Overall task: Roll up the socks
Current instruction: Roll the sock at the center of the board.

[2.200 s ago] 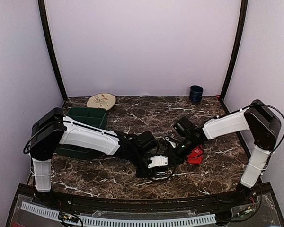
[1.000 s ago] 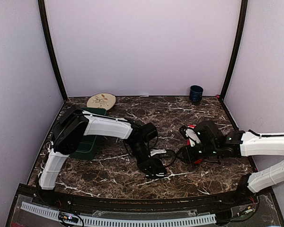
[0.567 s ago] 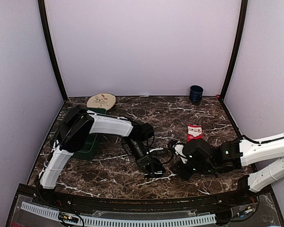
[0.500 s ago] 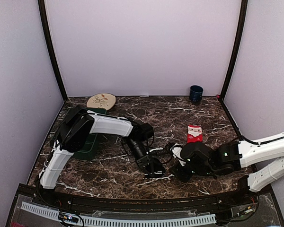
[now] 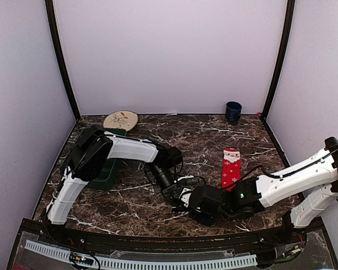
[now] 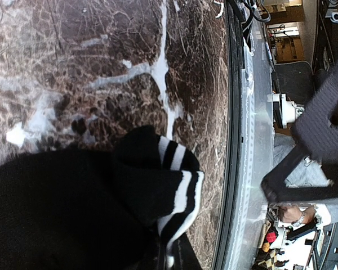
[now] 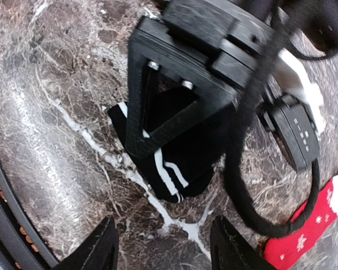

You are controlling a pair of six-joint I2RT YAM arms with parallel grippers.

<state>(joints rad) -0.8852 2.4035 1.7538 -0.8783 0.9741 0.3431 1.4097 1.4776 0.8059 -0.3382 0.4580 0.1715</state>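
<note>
The black fabric sock [image 6: 90, 208] with a white-striped cuff lies crumpled on the brown marble-patterned table [image 6: 101, 50]. The left gripper [image 6: 170, 260] has its fingers pressed together on a fold of the striped cuff, right at their tips. From the right wrist, the same sock shows under the left gripper's black triangular finger frame, with the striped end turned toward the right gripper [image 7: 166, 247]. The right gripper's fingers [image 7: 98, 250] stand wide apart with only bare marble between them. The black sock sits just ahead of their tips and does not touch them.

The red fabric sock [image 5: 231, 167] with white snowflakes and a white-trimmed top lies flat and stretched out, off to the right of the right fingers and apart from the black sock. A black cable [image 7: 242, 185] loops across the marble between the two socks.

Farther out, a dark green plastic bin [image 5: 106, 171] sits beside the left arm. A round cream plate [image 5: 120, 120] and a dark blue cup [image 5: 233, 111] stand by the back wall, well away from both pairs of fingers.
</note>
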